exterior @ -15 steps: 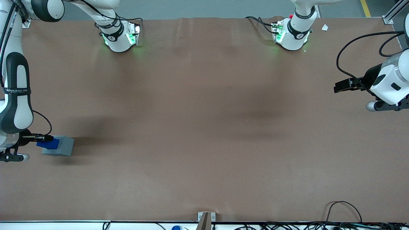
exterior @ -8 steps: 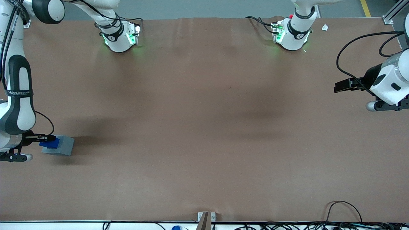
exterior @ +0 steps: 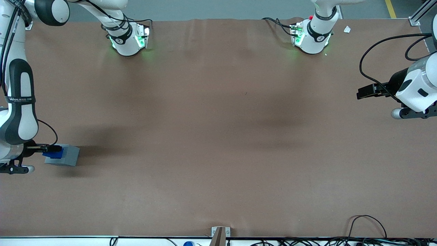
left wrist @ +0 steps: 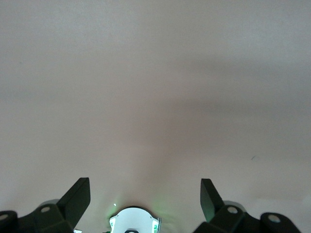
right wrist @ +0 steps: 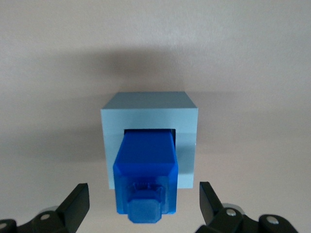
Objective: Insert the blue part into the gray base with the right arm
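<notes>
The gray base [right wrist: 149, 112] rests on the brown table near the working arm's end, and it also shows in the front view [exterior: 68, 156]. The blue part [right wrist: 145, 167] stands in the base's square recess, its upper body and stud sticking out toward the wrist camera. From the front, the blue part [exterior: 53, 154] pokes out of the base on the side toward the right arm [exterior: 18, 102]. My gripper [right wrist: 144, 196] hovers over the blue part and is open. Its fingers [right wrist: 77, 201] stand wide on either side of the part, with clear gaps and no touch.
Two arm bases [exterior: 128, 39] with green lights stand at the table's edge farthest from the front camera. Cables [exterior: 367, 225] lie along the nearest edge. The parked arm [exterior: 413, 89] hangs over its own end of the table.
The blue part now shows smaller and lower in the gray base than a second ago. The right arm's forearm shifted slightly, then held still over the last half second.
</notes>
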{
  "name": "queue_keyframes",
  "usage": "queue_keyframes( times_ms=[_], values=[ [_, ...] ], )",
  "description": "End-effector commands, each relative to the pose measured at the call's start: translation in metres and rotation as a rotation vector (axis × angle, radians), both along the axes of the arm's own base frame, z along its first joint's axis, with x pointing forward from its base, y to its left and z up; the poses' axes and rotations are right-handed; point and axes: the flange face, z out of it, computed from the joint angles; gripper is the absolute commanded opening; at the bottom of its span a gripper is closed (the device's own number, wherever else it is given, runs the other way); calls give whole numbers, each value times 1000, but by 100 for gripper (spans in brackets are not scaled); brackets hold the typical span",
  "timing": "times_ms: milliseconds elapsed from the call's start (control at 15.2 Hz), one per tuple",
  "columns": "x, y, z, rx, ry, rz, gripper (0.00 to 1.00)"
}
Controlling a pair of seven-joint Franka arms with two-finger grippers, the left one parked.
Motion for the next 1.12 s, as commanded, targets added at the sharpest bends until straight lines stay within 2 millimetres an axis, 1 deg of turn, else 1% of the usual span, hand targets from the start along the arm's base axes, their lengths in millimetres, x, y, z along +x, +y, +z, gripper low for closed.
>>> queue_keyframes(
  times_ms=[0, 197, 263, 329, 395, 461, 592, 658, 724, 855, 921, 1053],
  values=[
    [5, 19, 53, -1, -26, 18, 100],
    [11, 48, 121, -4, -67, 19, 100],
    [10, 63, 144, -9, -84, 5, 100],
    [8, 81, 167, -14, -105, -21, 100],
    [5, 100, 195, -17, -142, -48, 100],
    [-1, 117, 215, -15, -158, -45, 100],
    [-19, 137, 239, 2, -112, -26, 100],
    [-26, 148, 257, 9, -125, -14, 100],
    [-37, 156, 271, 16, -121, -2, 100],
    [-59, 165, 299, 40, -144, 9, 100],
    [-72, 177, 309, 46, -154, 27, 100],
    [-99, 185, 323, 56, -166, 42, 100]
  ],
)
